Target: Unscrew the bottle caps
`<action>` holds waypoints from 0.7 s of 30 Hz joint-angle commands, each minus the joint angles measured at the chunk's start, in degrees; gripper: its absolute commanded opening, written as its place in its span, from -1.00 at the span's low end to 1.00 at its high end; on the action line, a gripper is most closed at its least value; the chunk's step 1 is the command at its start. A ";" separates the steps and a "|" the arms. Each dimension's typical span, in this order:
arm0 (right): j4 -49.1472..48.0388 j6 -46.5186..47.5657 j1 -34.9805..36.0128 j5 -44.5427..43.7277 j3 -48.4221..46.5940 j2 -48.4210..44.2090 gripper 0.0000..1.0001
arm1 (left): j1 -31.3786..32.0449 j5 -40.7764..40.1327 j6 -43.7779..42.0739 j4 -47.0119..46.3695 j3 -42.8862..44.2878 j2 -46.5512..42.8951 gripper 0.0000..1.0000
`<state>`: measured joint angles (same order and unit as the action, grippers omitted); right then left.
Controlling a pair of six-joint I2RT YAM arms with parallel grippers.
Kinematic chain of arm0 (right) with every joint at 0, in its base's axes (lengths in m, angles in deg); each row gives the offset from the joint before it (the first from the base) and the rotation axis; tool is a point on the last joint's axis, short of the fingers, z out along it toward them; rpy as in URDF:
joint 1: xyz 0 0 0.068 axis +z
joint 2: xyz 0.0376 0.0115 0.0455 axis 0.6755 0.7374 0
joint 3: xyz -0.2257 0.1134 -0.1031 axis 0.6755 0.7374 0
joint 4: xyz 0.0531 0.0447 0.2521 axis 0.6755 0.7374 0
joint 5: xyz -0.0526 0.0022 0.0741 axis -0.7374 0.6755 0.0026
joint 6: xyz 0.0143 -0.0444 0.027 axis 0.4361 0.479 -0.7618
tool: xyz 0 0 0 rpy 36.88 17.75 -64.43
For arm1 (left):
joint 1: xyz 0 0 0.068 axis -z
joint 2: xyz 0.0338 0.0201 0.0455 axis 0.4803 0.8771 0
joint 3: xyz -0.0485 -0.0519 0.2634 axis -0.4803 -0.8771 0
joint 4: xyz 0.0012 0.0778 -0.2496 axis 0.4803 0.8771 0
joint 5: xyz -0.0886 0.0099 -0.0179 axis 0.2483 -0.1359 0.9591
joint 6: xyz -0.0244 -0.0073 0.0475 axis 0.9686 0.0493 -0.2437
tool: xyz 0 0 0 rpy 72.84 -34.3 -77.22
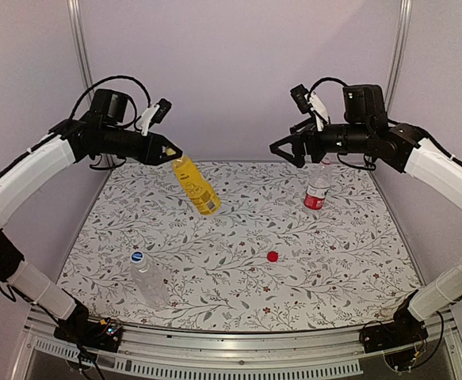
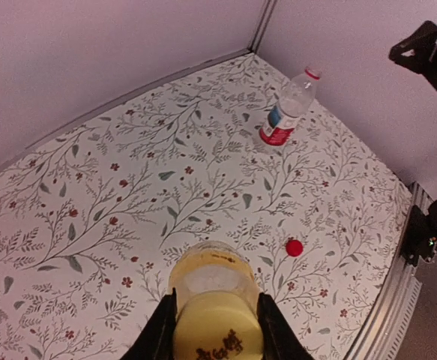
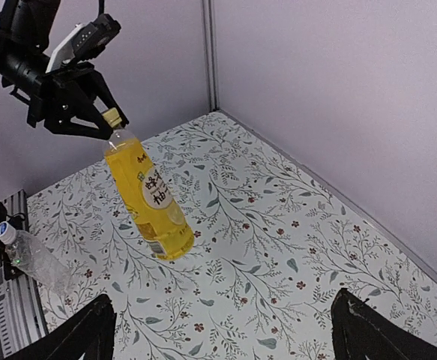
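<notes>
With your left fingers (image 2: pixel 158 334) clamped on the yellow cap (image 3: pixel 112 118) and the yellow-orange bottle (image 1: pixel 196 187) hanging tilted above the tabletop (image 1: pixel 334 261), bring your wide-apart right fingers (image 3: pixel 83 337) squarely around its body and grip firmly before twisting, so it cannot swing.

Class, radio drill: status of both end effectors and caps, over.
Left end effector shut on yellow cap, bottle tilted. Right end effector open, empty. Red cap off, on table. No obstruction.
</notes>
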<state>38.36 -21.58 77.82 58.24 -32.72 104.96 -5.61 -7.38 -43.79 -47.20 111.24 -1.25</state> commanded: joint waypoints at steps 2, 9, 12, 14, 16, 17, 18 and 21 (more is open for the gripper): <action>3.90 7.60 6.40 11.98 -7.13 4.01 0.98 | 6.72 14.42 2.78 -7.36 3.77 -2.31 -0.76; 6.81 10.06 9.58 14.40 -9.45 7.11 0.98 | 10.74 17.22 9.91 -19.14 1.68 -3.99 -0.80; 7.26 10.25 10.72 10.96 -9.31 8.12 0.98 | 10.84 19.59 12.85 -24.56 0.03 -4.91 -0.83; 7.58 10.49 10.99 9.42 -9.23 8.67 0.98 | 10.92 20.97 14.03 -25.55 -0.13 -4.88 -0.84; 7.85 10.65 11.12 9.25 -9.38 9.18 0.98 | 11.12 21.44 14.70 -25.91 -0.33 -4.78 -0.85; 7.75 10.76 11.24 9.47 -9.33 9.38 0.98 | 11.22 21.54 14.92 -26.20 -0.50 -4.77 -0.85; 7.58 10.63 11.25 9.54 -9.25 9.48 0.98 | 11.32 21.52 15.31 -26.55 -0.75 -4.77 -0.86; 7.46 10.67 11.51 9.28 -9.45 10.25 0.91 | 11.61 22.28 15.89 -27.22 -1.35 -4.54 -0.86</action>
<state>45.29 -11.57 88.73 68.62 -40.76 113.95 4.90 12.69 -30.13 -70.52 111.02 -4.94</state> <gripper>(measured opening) 0.976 0.289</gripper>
